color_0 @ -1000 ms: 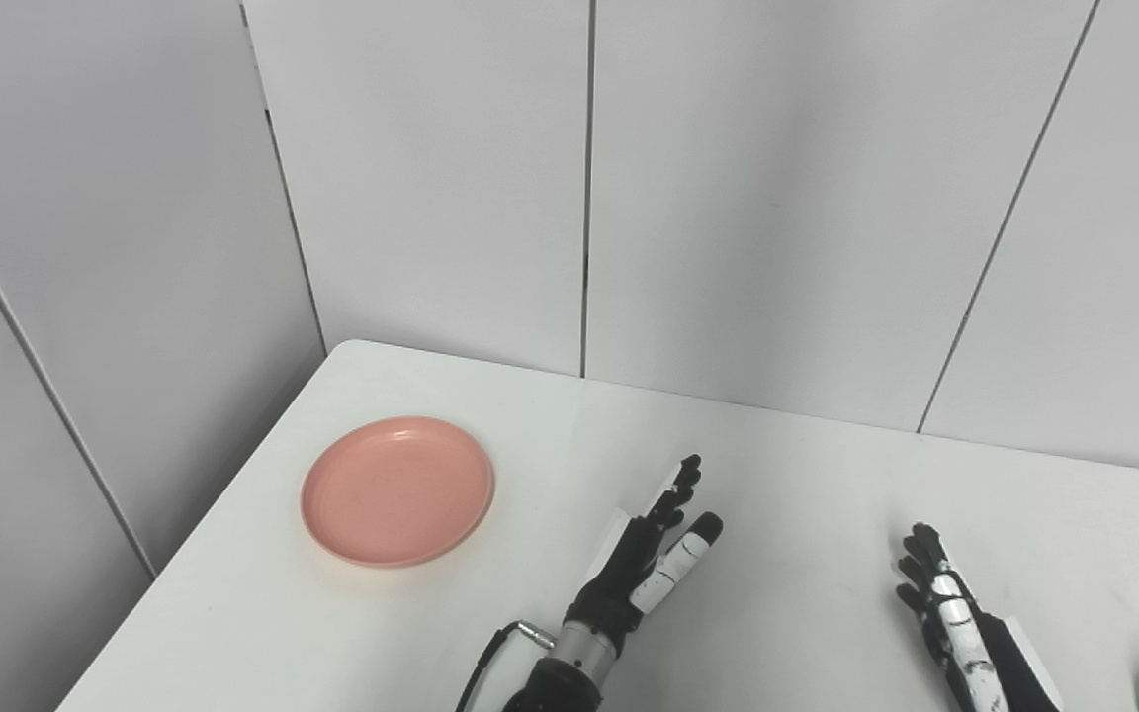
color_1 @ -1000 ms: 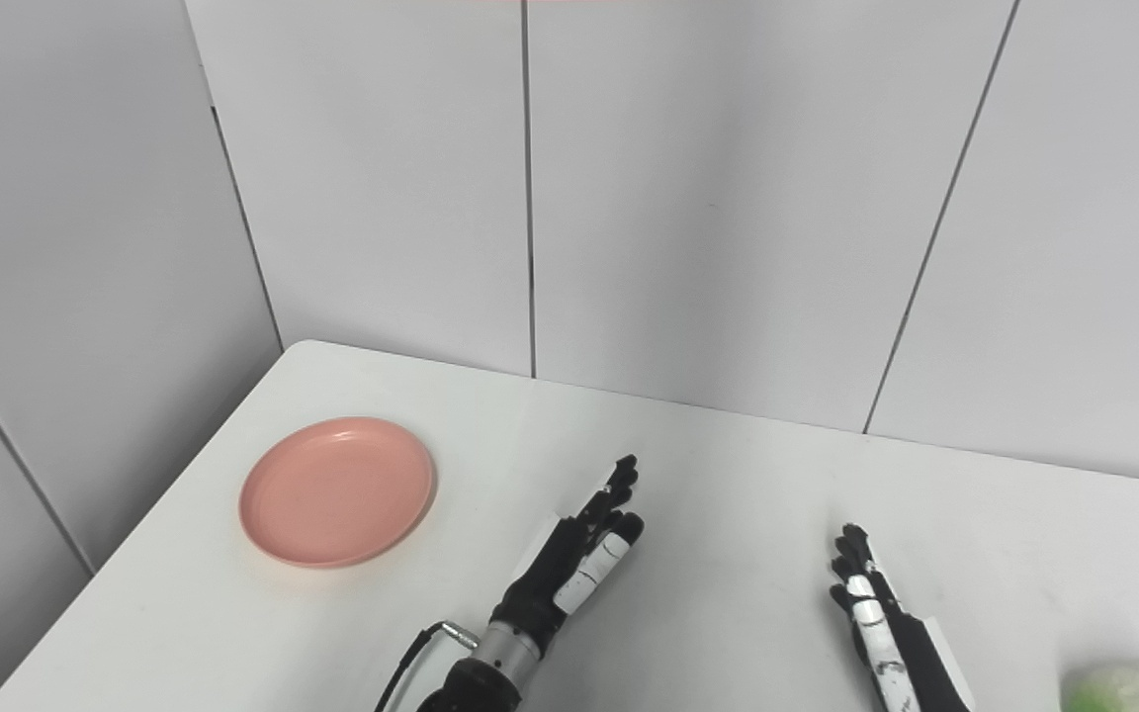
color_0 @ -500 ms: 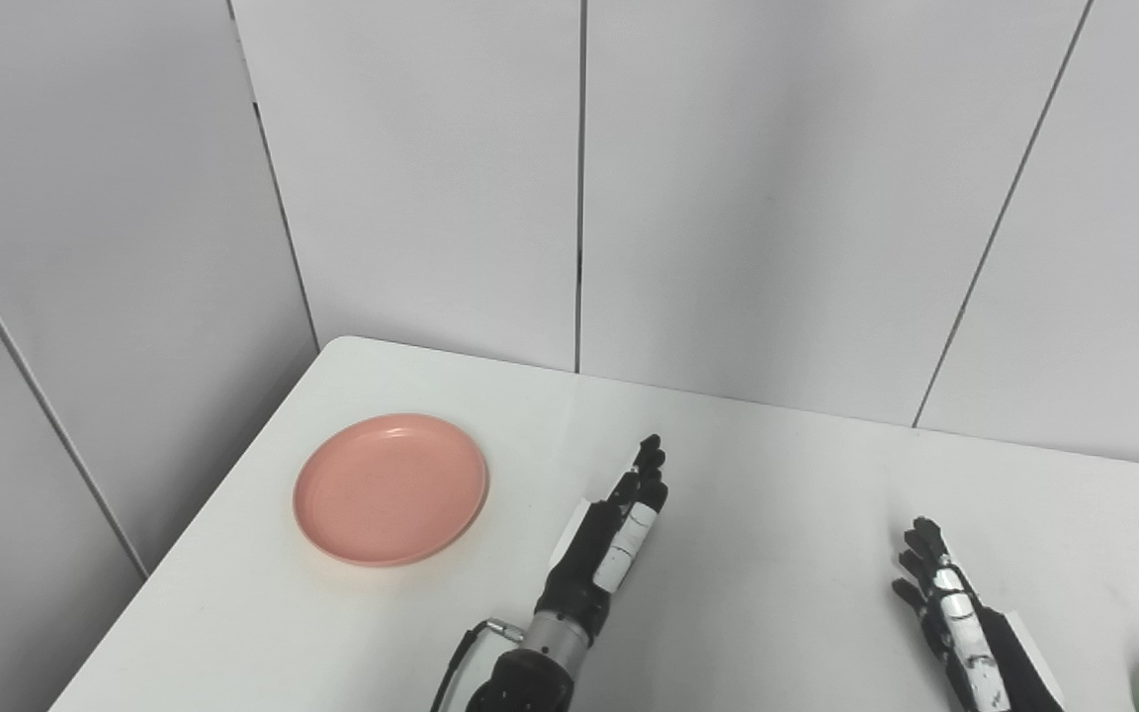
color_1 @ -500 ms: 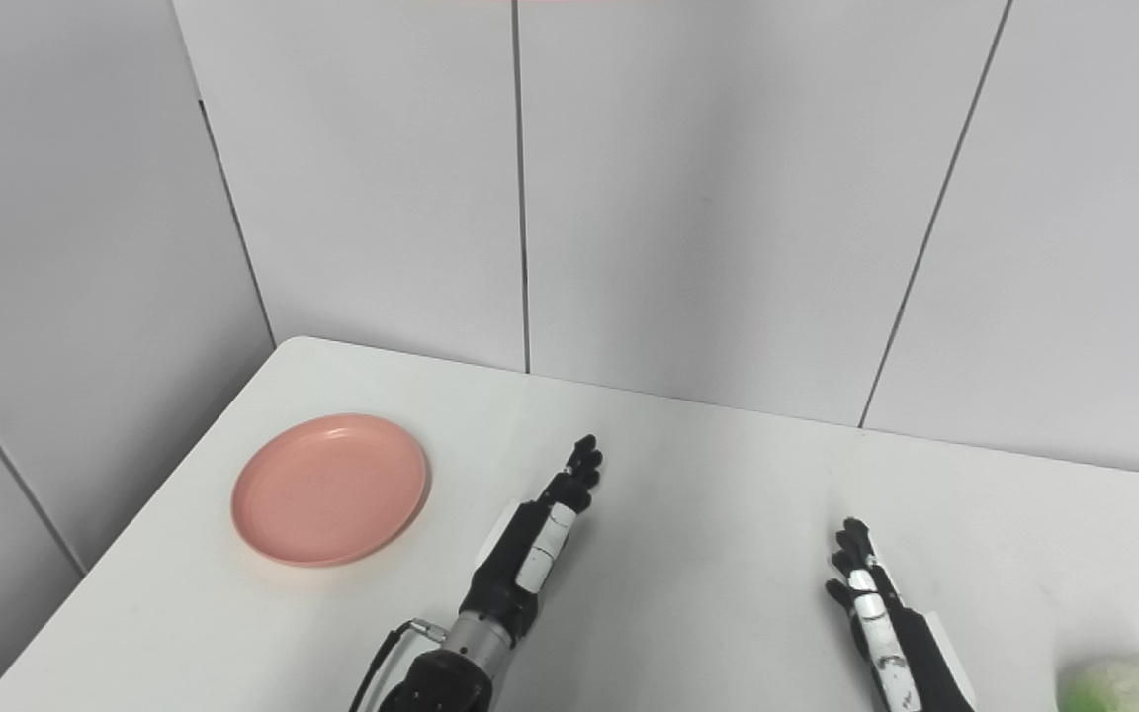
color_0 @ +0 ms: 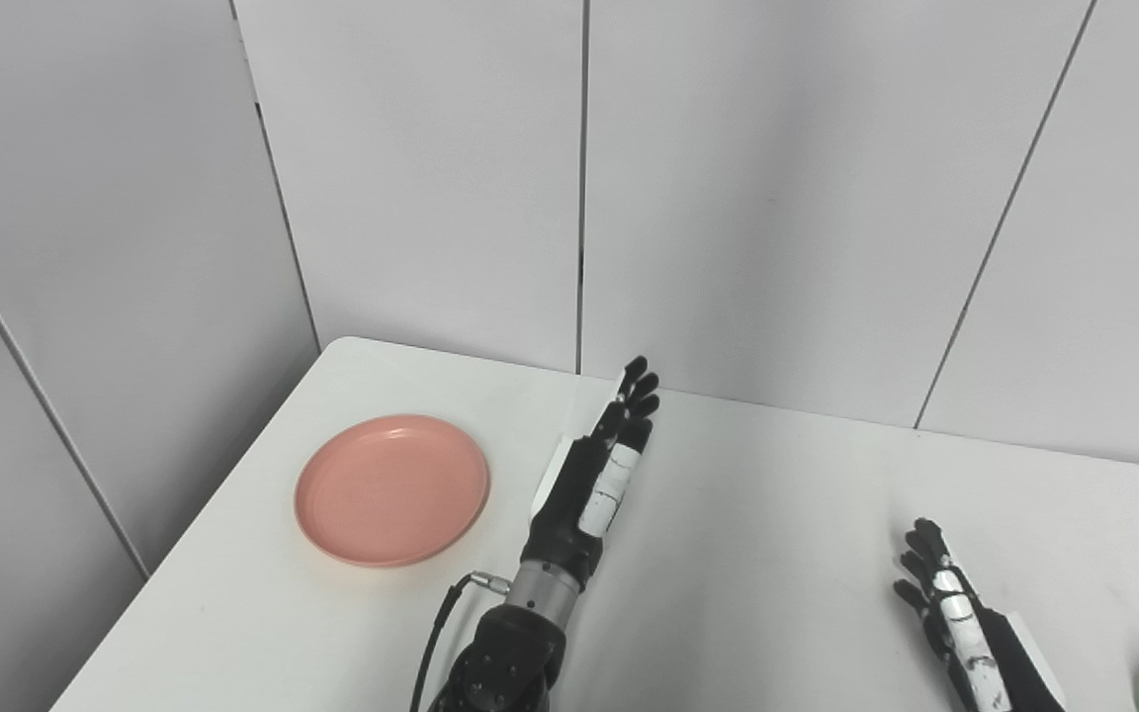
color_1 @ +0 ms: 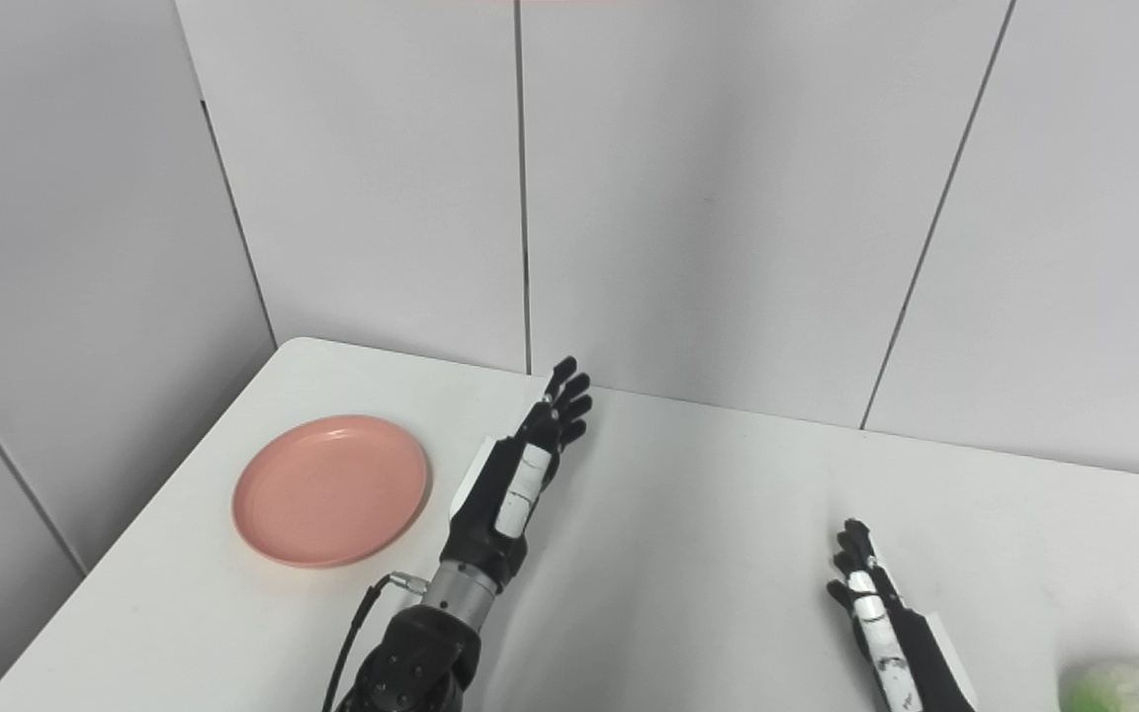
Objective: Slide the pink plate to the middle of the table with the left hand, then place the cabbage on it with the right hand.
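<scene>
Fingers (color_0: 635, 388) of my left hand (color_0: 589, 485) are stretched out straight and close together, holding nothing, raised above the table (color_0: 777, 514). To their left, apart from them, sits the pink plate (color_0: 393, 489), not yet at the middle, so I judge the slide not begun. My right hand (color_1: 876, 623) lies flat, fingers extended and empty; the cabbage (color_1: 1133, 684) waits well to its right, untouched.

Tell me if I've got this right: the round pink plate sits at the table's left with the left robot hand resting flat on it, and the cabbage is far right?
Not quite. The left robot hand is raised beside the round pink plate, not touching it, as the right eye view shows. The rest holds: the green cabbage lies far right.
</scene>
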Controlling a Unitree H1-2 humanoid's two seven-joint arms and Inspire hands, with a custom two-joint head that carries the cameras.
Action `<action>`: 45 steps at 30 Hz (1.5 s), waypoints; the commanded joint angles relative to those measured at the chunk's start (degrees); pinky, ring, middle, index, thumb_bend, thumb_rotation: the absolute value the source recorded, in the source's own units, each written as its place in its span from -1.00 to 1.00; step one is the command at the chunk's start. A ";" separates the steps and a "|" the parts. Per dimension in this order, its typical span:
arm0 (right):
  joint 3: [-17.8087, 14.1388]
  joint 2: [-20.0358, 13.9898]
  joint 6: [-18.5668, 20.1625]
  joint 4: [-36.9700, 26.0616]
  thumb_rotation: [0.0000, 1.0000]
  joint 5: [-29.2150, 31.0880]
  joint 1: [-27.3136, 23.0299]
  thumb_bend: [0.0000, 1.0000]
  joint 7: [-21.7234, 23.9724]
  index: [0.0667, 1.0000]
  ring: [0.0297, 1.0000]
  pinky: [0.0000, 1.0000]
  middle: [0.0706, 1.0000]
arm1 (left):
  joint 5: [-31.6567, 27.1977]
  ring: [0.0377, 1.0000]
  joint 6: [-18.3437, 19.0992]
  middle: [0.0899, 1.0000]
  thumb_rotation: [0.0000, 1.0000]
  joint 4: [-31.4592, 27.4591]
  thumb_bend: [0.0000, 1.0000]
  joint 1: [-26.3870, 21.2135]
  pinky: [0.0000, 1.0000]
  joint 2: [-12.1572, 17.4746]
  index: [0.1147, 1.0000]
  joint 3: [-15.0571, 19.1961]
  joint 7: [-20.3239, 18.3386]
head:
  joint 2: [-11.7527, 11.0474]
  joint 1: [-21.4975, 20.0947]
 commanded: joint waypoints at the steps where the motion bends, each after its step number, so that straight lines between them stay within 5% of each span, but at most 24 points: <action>1: -0.15 -0.86 1.09 -0.39 1.00 -0.45 -0.77 -0.46 0.14 1.00 1.00 1.00 1.00 | 0.35 0.91 -1.37 0.94 1.00 -2.57 0.74 -2.28 0.90 -0.43 0.90 0.19 0.67 | 0.13 0.12; 17: -0.32 -0.67 2.66 -0.64 1.00 -0.08 -1.05 -0.54 -0.22 1.00 1.00 1.00 1.00 | -1.47 0.92 -0.51 0.96 1.00 -10.21 0.79 -2.81 0.98 2.06 0.97 5.95 1.85 | 0.01 0.37; 45: -0.21 -0.83 1.52 -1.07 1.00 -1.52 -0.51 -0.48 -0.29 1.00 1.00 1.00 1.00 | -8.12 0.97 -0.07 0.99 1.00 -11.77 0.76 -3.50 0.98 10.73 0.98 20.02 5.84 | 1.08 0.51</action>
